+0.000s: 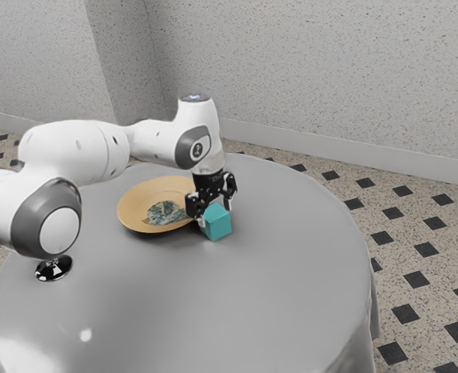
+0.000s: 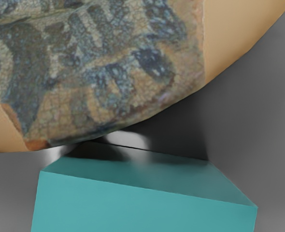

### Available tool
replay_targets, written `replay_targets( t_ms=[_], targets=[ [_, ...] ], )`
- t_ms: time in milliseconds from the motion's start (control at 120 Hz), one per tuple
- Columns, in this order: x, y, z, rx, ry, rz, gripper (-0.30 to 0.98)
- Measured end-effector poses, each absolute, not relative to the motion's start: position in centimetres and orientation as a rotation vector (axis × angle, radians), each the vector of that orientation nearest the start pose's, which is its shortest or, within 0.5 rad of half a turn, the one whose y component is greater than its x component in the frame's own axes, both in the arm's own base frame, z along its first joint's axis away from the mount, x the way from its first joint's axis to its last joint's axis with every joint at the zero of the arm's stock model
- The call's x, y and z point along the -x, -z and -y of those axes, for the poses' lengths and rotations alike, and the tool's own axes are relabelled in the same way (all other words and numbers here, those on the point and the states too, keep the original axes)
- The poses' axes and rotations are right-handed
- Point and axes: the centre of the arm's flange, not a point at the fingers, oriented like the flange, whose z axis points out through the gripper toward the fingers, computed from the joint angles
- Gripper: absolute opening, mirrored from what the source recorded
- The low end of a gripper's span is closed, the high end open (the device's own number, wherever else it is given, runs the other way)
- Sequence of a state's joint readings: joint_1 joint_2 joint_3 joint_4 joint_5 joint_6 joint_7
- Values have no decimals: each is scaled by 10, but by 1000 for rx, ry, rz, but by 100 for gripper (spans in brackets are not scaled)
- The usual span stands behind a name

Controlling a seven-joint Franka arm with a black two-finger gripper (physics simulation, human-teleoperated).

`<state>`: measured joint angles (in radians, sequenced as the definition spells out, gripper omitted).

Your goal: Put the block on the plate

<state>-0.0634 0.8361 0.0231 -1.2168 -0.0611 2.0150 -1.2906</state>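
Observation:
In the exterior view my gripper (image 1: 215, 210) points down at the teal block (image 1: 219, 223), right over its top. Whether the block rests on the table or hangs just above it, I cannot tell. Beside the block, toward the exterior view's left, lies the tan plate (image 1: 139, 203) with a blue-grey patterned middle; the arm's hand hides a little of its rim. In the wrist view the block (image 2: 147, 205) is large at the lower edge, and the plate (image 2: 239, 36) curves close beyond it.
The round grey table (image 1: 283, 287) carries both things, its curved edge toward the exterior view's right. A small shiny black object (image 1: 53, 268) is near the arm's base. Behind the table stands a speckled wall.

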Motion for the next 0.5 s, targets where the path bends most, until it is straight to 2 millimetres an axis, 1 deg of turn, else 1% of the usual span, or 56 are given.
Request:
replay_targets(
  t_ms=[92, 192, 342, 500],
  targets=[
    [-751, -260, 36, 2524, -97, 1869, 63],
    [-751, -259, 34, 2521, -97, 1871, 56],
    [-754, -265, 38, 2533, -80, 1870, 45],
    [-754, -269, 40, 2533, -70, 1871, 43]
  ],
)
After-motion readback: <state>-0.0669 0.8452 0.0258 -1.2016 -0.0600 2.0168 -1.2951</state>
